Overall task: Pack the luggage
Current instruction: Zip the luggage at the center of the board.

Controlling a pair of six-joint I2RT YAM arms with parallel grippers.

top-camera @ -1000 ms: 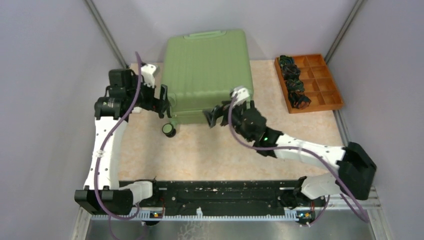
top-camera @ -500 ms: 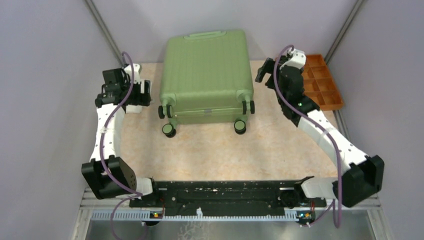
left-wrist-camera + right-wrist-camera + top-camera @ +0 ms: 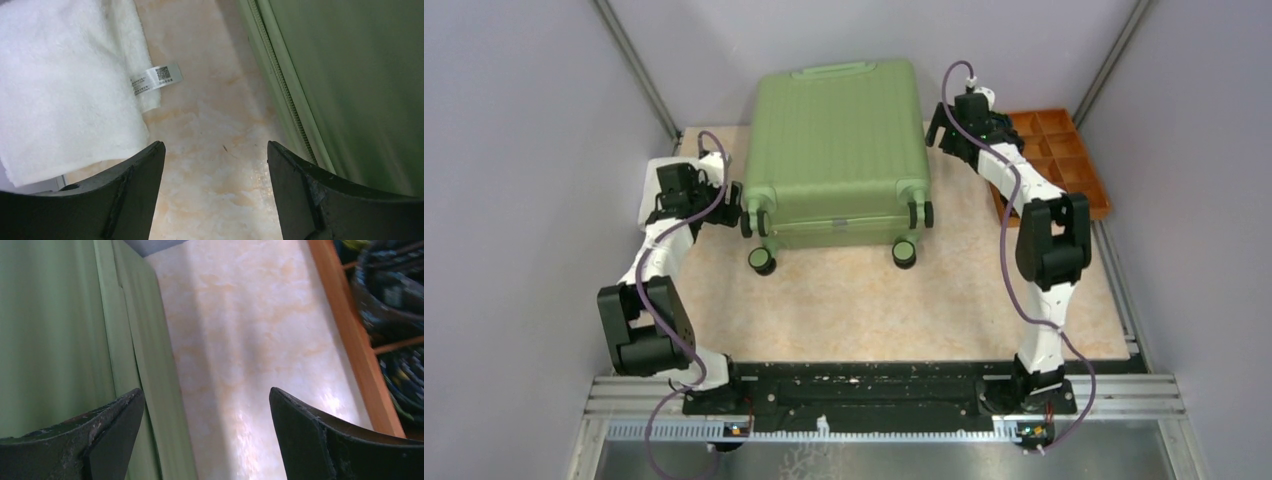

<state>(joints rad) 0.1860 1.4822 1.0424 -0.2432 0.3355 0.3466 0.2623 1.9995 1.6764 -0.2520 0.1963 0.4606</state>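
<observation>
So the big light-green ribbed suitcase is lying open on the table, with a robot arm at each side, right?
Not open: the top external view shows the light-green ribbed hard-shell suitcase closed. It does lie on the table, with the left gripper and the right gripper at its two sides.

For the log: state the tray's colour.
The tray is orange, clearest in the top external view.

Overhead view from behind; both wrist views close, downward, flanking the luggage point(image 3: 839, 140).
</observation>
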